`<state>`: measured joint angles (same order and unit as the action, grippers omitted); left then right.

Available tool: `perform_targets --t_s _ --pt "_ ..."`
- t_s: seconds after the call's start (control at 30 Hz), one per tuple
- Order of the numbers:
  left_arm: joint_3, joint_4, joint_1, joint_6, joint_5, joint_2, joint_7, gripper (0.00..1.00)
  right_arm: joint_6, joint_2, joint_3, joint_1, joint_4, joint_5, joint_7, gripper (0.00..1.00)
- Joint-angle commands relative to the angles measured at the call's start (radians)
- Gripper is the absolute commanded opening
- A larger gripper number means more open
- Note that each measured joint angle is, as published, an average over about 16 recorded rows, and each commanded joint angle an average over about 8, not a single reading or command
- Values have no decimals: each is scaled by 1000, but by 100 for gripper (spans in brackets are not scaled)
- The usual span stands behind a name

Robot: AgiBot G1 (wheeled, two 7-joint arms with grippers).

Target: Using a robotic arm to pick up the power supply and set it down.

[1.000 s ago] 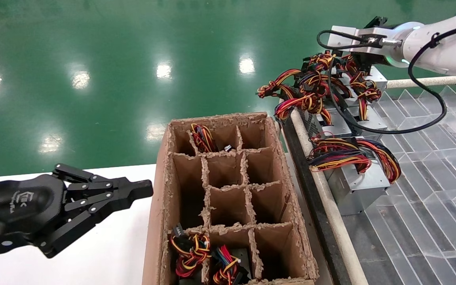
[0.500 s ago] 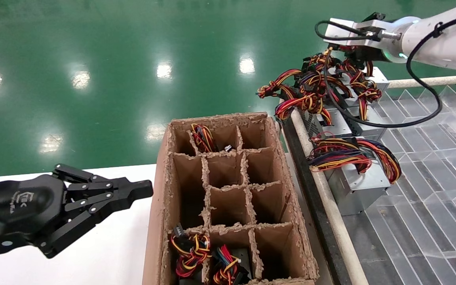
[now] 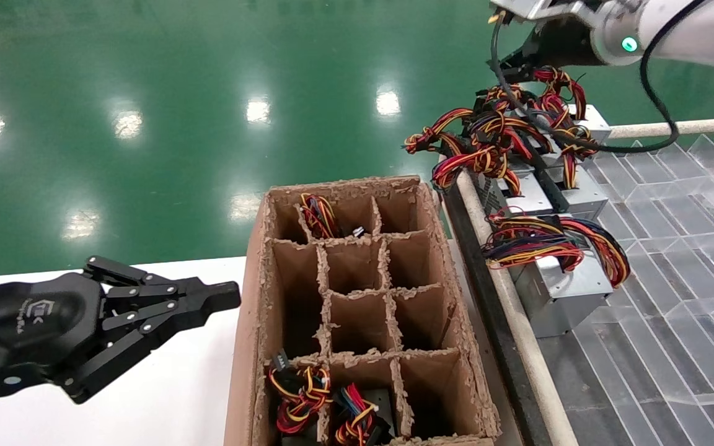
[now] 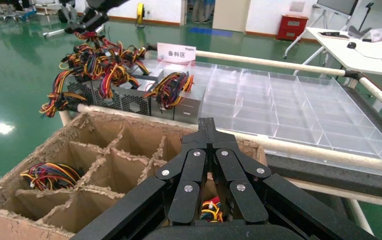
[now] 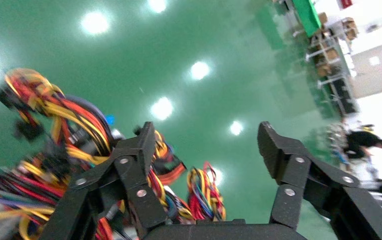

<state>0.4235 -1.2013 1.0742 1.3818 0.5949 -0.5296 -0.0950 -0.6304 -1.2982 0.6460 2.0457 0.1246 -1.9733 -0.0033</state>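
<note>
**Right arm lifts clear of the far supplies**

The robotic arm [image 3: 691, 28] has risen; its right gripper [image 5: 206, 145], spread and empty, hangs over the power supply [image 3: 571, 195] on the rack. Next: descend, close. Left gripper [image 3: 224, 296] parked, pressed together

The robotic arm [image 3: 691, 28] is glossy white with a green wrist light. Each silver-grey power supply [image 3: 558, 291] trails red, yellow, orange and black wires. The divided cardboard box [image 3: 357, 297] is brown, the tabletop [image 3: 165, 396] white, the floor [image 3: 177, 93] green.
</note>
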Motion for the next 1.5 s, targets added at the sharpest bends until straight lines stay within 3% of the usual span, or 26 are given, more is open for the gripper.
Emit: perform_targets --t_s 0.03,0.3,0.33,0.57,0.6,1.5 --pt "0 0 0 0 0 0 0 0 -23 7 -17 3 9 28 -10 100" --pt "0 0 0 0 0 0 0 0 -134 98 -62 -132 166 190 19 100" --pt "0 0 0 0 0 0 0 3 -150 111 -69 -150 188 213 23 100" --pt "0 0 0 0 0 0 0 91 -259 199 -114 -276 336 370 48 100" --pt "0 0 0 0 0 0 0 100 -275 211 -121 -293 357 392 52 100" --pt "0 0 0 0 0 0 0 100 -673 532 -287 -751 899 966 146 100"
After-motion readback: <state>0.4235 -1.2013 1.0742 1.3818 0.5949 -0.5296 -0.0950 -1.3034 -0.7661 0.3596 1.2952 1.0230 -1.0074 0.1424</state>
